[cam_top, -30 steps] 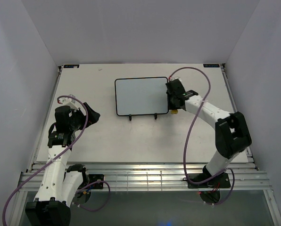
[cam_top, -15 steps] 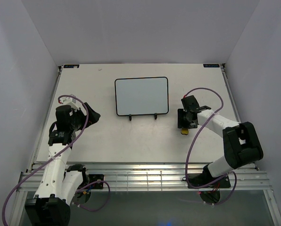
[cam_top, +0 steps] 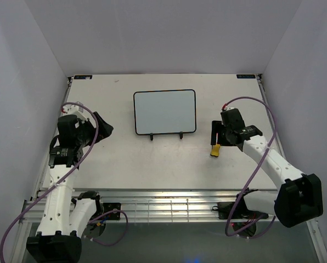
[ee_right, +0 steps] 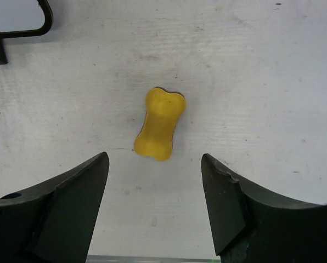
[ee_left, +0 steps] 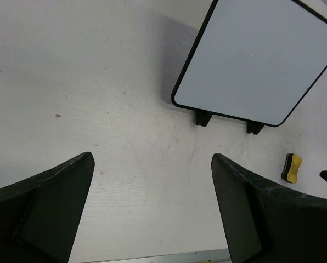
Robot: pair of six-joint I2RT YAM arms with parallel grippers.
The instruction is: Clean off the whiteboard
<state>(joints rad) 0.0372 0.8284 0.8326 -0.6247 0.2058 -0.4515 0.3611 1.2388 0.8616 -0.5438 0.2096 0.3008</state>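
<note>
the whiteboard (cam_top: 164,112) is sitting propped on a thin black stand (cam_top: 152,137) toward the far middle of the table (cam_top: 125,164), and its face is looking blank in the overhead and left wrist views. it is reading as a light, stiff, slick panel, likely to tip or slide back under a hard push. so i am judging that wiping is calling for gentle pressure, and that any bracing is best done at the black rim or a lower corner, not on the face. the small yellow eraser (ee_right: 159,124) is lying on the table below and to the right of the whiteboard, apart from it. the right gripper (ee_right: 155,181) is hanging just beside the eraser, jaws spread wide and gripping nothing. the left gripper (ee_left: 152,186) is hovering well to the left of the whiteboard, likewise gaping and empty. nothing is standing between either gripper and the whiteboard; only the stand's feet are jutting out below its lower edge.
</note>
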